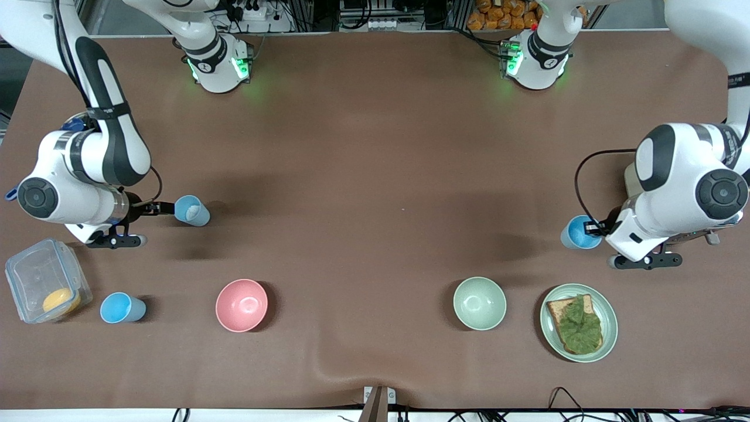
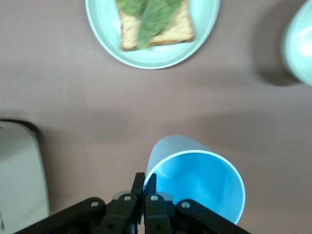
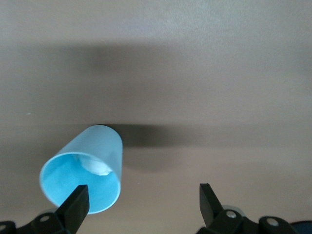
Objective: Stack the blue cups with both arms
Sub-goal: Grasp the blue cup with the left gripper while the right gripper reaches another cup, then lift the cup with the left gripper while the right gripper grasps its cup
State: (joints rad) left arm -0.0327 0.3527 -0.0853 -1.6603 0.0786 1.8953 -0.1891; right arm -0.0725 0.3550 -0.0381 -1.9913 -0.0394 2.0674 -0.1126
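Observation:
A paler blue cup (image 1: 192, 211) with a whitish patch inside stands toward the right arm's end of the table. My right gripper (image 1: 157, 223) is open beside it. In the right wrist view (image 3: 142, 195) one fingertip (image 3: 78, 200) sits at the rim of this cup (image 3: 85, 170), and the cup is not between the fingers. My left gripper (image 1: 595, 227) is shut on the rim of a brighter sky-blue cup (image 1: 579, 232) toward the left arm's end. The left wrist view shows the fingers (image 2: 146, 181) pinching that cup's (image 2: 200, 185) wall. I cannot tell whether it touches the table.
Another blue cup (image 1: 122, 308) stands next to a clear lidded box (image 1: 44, 287) holding something orange. A pink bowl (image 1: 241, 305), a pale green bowl (image 1: 479, 303) and a green plate (image 1: 609, 334) with toast and lettuce stand nearer to the front camera.

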